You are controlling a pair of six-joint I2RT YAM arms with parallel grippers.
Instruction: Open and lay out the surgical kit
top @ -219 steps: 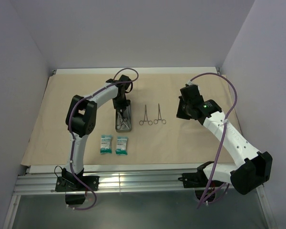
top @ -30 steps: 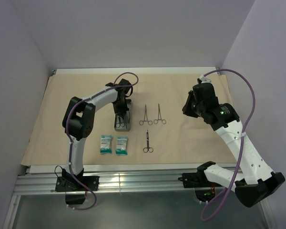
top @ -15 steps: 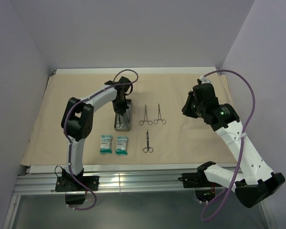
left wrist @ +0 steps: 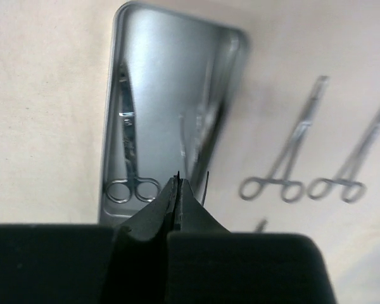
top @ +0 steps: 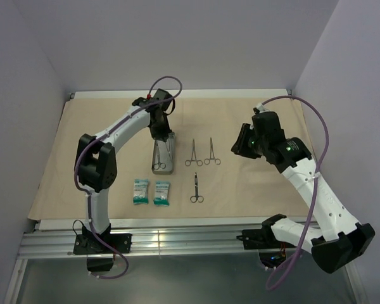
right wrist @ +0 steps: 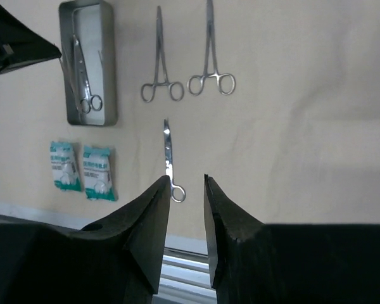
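The tan wrap (top: 259,183) lies spread flat over the table. On it stands the grey metal tray (top: 170,166) (left wrist: 158,76) (right wrist: 107,63), with one pair of scissors (left wrist: 130,164) (right wrist: 83,82) inside. My left gripper (top: 158,132) (left wrist: 178,180) hovers above the tray, shut on the thin tweezers (left wrist: 207,187), which hang from its tips. Two ring-handled forceps (top: 193,154) (top: 211,152) (right wrist: 159,63) (right wrist: 210,57) lie side by side to the tray's right. A small pair of scissors (top: 196,189) (right wrist: 169,158) lies below them. Two teal-white packets (top: 140,190) (top: 161,192) (right wrist: 64,166) (right wrist: 99,172) sit near the front. My right gripper (top: 240,144) (right wrist: 185,182) hangs open and empty in the air at the right.
An aluminium rail (top: 177,240) runs along the table's near edge, past the wrap's front border. Lavender walls close in the left, back and right sides. The wrap's far right part (right wrist: 304,114) is bare paper.
My left gripper has risen from the tray and drawn back, taking the tweezers with it. My right gripper's jaws have spread wider. The small scissors appeared on the wrap since the oldest frame.
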